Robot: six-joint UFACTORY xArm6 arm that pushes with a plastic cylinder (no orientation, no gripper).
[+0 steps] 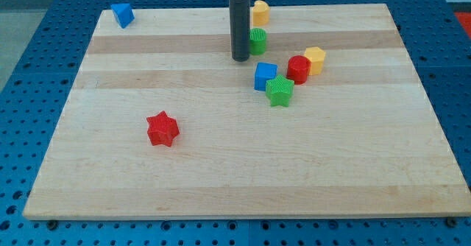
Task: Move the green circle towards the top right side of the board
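Observation:
The green circle (258,40) stands near the view's top centre of the wooden board (147,180). My tip (240,58) is the lower end of the dark rod and rests right against the circle's left side, partly covering it. A yellow block (260,11) sits just above the green circle near the board's top edge.
A blue cube (265,76), a green star (280,90), a red cylinder (298,68) and a yellow hexagon block (315,59) cluster below and right of the circle. A red star (163,128) lies at lower left. A blue block (122,15) sits at the top left corner.

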